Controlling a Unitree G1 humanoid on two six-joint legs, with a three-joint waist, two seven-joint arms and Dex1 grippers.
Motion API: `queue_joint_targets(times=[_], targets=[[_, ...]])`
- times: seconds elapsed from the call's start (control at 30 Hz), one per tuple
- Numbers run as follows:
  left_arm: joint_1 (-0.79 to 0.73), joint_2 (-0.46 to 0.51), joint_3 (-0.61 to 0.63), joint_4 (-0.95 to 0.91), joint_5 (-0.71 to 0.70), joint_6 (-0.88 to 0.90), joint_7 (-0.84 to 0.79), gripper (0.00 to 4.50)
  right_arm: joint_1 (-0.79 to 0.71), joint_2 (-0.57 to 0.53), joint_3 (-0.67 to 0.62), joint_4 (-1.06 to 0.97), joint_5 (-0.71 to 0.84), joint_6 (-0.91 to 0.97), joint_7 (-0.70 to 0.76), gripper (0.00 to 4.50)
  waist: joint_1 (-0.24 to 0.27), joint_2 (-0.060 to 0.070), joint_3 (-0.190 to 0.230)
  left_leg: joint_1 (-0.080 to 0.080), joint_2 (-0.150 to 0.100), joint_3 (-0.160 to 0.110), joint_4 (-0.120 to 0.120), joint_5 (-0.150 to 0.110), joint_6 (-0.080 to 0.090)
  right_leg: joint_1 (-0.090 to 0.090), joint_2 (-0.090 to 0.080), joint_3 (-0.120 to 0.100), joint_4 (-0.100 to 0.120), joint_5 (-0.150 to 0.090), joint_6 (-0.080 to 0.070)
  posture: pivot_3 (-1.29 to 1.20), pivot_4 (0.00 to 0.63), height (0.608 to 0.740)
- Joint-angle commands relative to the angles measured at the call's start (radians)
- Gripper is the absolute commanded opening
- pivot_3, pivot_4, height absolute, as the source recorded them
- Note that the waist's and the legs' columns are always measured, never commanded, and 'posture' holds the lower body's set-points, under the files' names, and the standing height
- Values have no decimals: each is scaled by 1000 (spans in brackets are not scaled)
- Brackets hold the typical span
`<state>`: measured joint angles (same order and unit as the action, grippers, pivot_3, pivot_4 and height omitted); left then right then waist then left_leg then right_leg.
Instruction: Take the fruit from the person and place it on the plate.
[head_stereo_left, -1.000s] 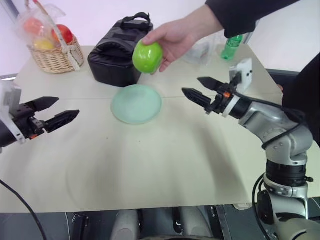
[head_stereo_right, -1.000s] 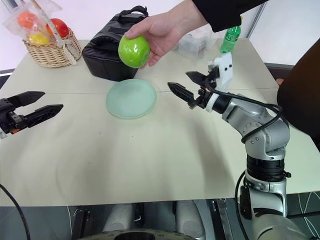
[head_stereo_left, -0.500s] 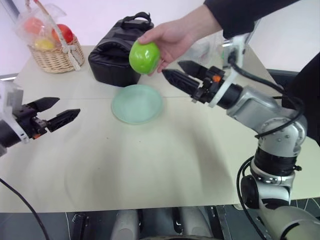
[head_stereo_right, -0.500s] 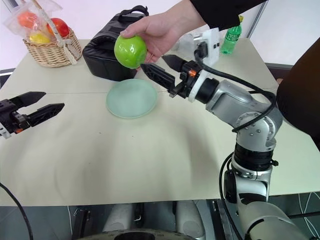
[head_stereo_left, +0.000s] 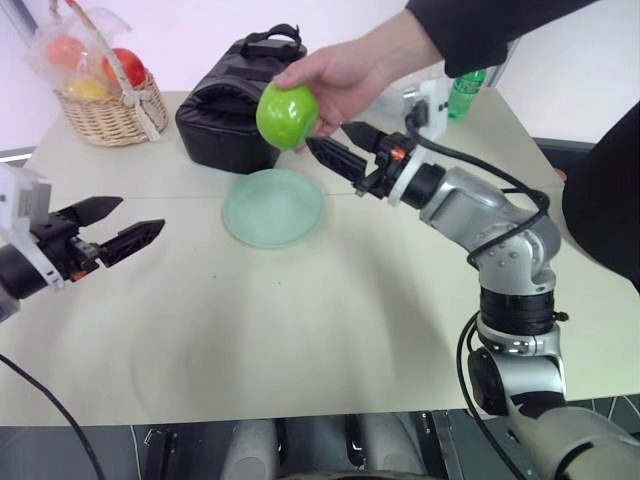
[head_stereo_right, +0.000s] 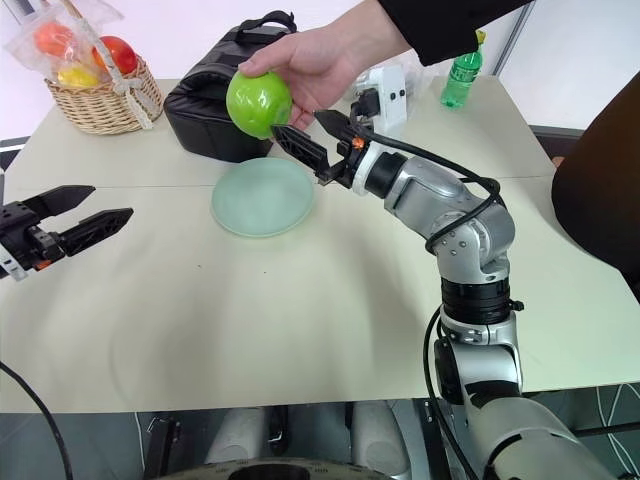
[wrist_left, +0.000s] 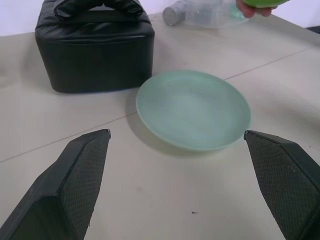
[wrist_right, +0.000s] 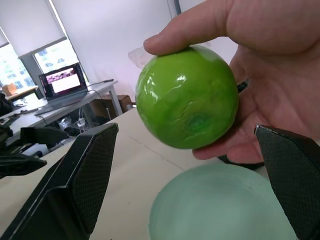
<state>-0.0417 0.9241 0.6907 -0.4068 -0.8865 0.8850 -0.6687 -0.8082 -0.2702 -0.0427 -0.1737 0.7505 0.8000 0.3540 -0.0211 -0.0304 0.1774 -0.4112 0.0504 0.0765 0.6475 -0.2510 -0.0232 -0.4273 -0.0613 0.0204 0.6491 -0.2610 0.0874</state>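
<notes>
While the person's bare hand (head_stereo_right: 320, 60) holds the round, glossy bright green apple (head_stereo_right: 258, 103) in the air above the shallow, pale mint-green plate (head_stereo_right: 262, 196), I have my right gripper (head_stereo_right: 315, 137) spread wide and pointed at the fruit, tips just beside it but not yet around it. To take it cleanly I want one black finger on each side of the apple's widest part, clear of the thumb on top and the fingers cupped behind (pinching skin is the risk here). I would close gently on the smooth skin and draw away only once the hand lets go. My left gripper (head_stereo_left: 112, 226) hangs wide open over the beige table (head_stereo_left: 300, 330), well apart from the plate.
</notes>
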Motion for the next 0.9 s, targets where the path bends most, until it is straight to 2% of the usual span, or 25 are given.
queue_joint_targets(times=[0.03, 0.3, 0.77, 0.83, 0.9], targets=[[6, -7, 42, -34, -20, -6, 14, 4500, -47, 33, -1, -11, -16, -34, -1, 4463, 0, 0, 0, 0, 0, 0, 0, 0, 0, 0, 0, 0, 0, 0, 0, 0, 150, 740], [14, -14, 36, -40, -24, -11, 28, 4500, -56, 94, 20, -22, -47, -36, -15, 4463, 0, 0, 0, 0, 0, 0, 0, 0, 0, 0, 0, 0, 0, 0, -1, 0, 150, 740], [33, -23, 21, -48, -10, -18, 43, 4500, -93, 151, 36, 77, -141, -105, 1, 4463, -15, 0, 0, 0, 0, 0, -1, 0, 0, -1, 0, 0, 0, 0, -1, 0, 150, 740], [40, -25, 25, -51, -11, -18, 44, 4500, -91, 156, 33, 73, -140, -105, 4, 3957, -20, 0, 0, 0, 0, 0, -1, 0, 0, -1, -1, -1, 0, 0, 0, 0, 150, 740], [45, -26, 26, -51, -8, -20, 43, 4500, -88, 159, 33, 69, -140, -104, 8, 3134, -23, 0, 0, 0, 1, 0, -1, 0, 0, -1, -1, -1, 0, 0, 0, 0, 150, 740]])
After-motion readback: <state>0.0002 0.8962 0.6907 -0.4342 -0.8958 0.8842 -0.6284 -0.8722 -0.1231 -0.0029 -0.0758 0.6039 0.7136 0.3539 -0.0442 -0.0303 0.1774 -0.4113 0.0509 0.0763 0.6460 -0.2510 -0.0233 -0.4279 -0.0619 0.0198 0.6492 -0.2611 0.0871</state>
